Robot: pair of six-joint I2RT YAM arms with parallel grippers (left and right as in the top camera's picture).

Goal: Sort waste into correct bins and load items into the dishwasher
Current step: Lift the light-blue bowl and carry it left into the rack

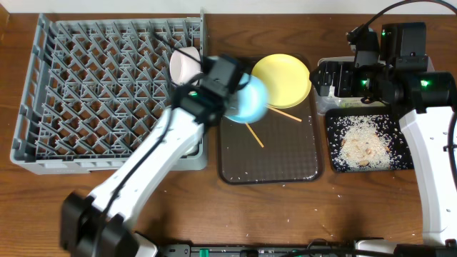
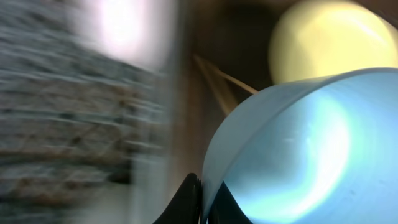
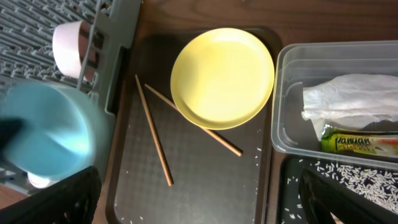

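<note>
My left gripper [image 2: 204, 202] is shut on the rim of the light-blue bowl [image 1: 248, 100], held above the brown tray's left edge beside the grey dish rack [image 1: 93, 93]. The bowl also shows in the left wrist view [image 2: 311, 149] and the right wrist view [image 3: 43, 130]. A small pale cup [image 1: 184, 64] lies in the rack's right side. The yellow plate [image 1: 282, 78] and two chopsticks [image 1: 255, 134] lie on the brown tray [image 1: 285, 160]. My right gripper [image 3: 199, 199] is open and empty, high over the tray and bins. The black tray [image 1: 400, 160] holds rice and crumbs. The clear tub [image 3: 283, 93] holds a napkin and wrapper.
Loose rice grains lie on the brown tray and on the table near the front edge [image 1: 285, 187]. The wooden table [image 1: 214, 207] shows around the rack and trays.
</note>
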